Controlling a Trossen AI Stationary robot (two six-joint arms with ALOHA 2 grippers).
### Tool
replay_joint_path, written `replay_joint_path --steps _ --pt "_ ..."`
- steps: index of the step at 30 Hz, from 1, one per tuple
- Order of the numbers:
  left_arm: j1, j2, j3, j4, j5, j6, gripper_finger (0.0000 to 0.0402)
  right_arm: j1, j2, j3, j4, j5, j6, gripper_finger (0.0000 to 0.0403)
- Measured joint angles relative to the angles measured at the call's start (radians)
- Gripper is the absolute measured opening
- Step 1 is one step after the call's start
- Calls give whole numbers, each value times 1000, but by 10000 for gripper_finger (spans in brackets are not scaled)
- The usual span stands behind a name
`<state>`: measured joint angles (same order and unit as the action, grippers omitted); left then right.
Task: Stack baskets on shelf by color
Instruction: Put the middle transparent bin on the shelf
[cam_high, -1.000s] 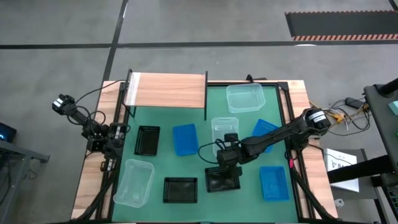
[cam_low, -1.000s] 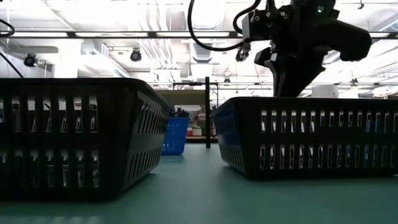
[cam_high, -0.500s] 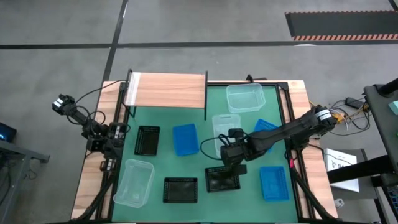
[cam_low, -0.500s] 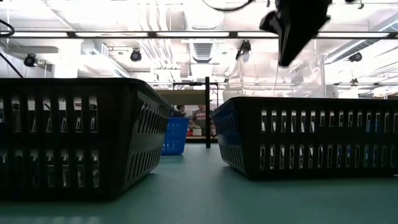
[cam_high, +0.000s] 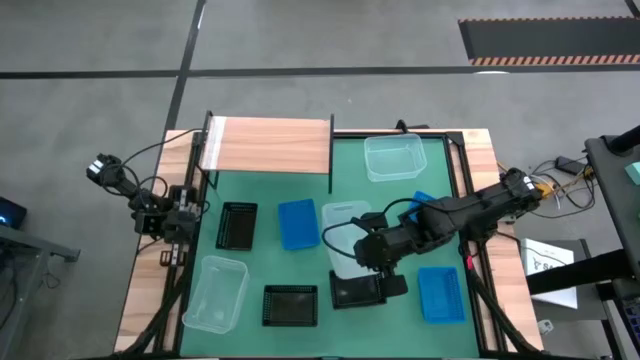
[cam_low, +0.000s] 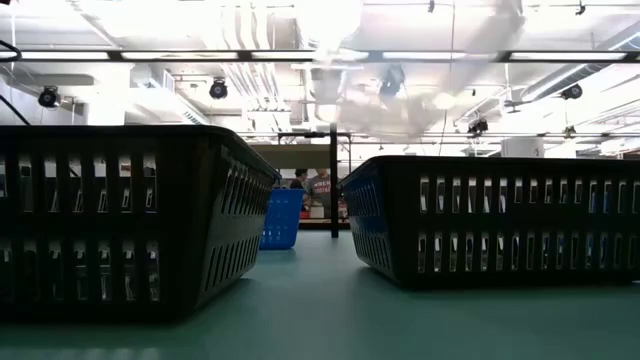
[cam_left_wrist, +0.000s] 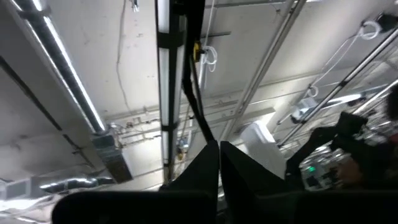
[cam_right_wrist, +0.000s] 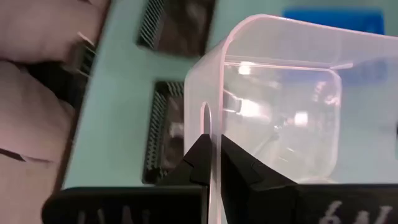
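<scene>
My right gripper (cam_high: 368, 246) is shut on a clear basket (cam_high: 345, 238) held above the green mat, right of the table's middle; the basket also shows in the right wrist view (cam_right_wrist: 280, 106) and as a see-through blur high in the low view (cam_low: 400, 80). Another clear basket (cam_high: 393, 158) rests on its bottom at the far right, and a third (cam_high: 215, 293) lies near left. Black baskets (cam_high: 237, 225) (cam_high: 290, 305) (cam_high: 358, 290) and blue baskets (cam_high: 297, 222) (cam_high: 440, 293) stand on the mat. The wooden shelf (cam_high: 268, 145) is far left. My left gripper (cam_left_wrist: 219, 149) is shut and empty at the left edge, pointing at the ceiling. My right gripper pinches one side wall of the clear basket (cam_right_wrist: 207, 127) at its rim, just below an oval slot, with one finger inside the basket and one outside. The fingers reach in from the table's right side. The basket is lifted clear of the mat.
A blue basket (cam_high: 428, 203) lies partly under my right arm. A black basket (cam_low: 500, 220) and another (cam_low: 120, 230) stand close to the near edge. The mat between the shelf and the baskets is bare.
My right gripper has gone up with the clear basket. The basket has left the mat and now hangs clear above the other baskets; the gripper has left the top of the low view.
</scene>
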<state>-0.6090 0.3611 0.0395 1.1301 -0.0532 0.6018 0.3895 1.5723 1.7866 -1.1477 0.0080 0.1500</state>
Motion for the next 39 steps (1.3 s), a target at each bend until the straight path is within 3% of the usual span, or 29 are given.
replay_joint_path --steps 4,10,17,21,32,39 --pt "0 -21 0 32 -14 107 0 21 0 56 109 10 -71 9" --pt "0 -49 0 118 -15 142 0 10 0 79 302 69 -224 8" --pt "0 -56 -5 108 -16 139 0 -36 0 81 479 255 -436 8" --pt "0 -56 -5 109 -16 138 0 -99 21 78 544 284 -518 8" --pt "0 -63 -6 120 -16 139 0 -317 220 267 487 285 -565 8" --pt "0 -69 -6 119 -16 138 0 -423 387 432 320 347 -569 8"
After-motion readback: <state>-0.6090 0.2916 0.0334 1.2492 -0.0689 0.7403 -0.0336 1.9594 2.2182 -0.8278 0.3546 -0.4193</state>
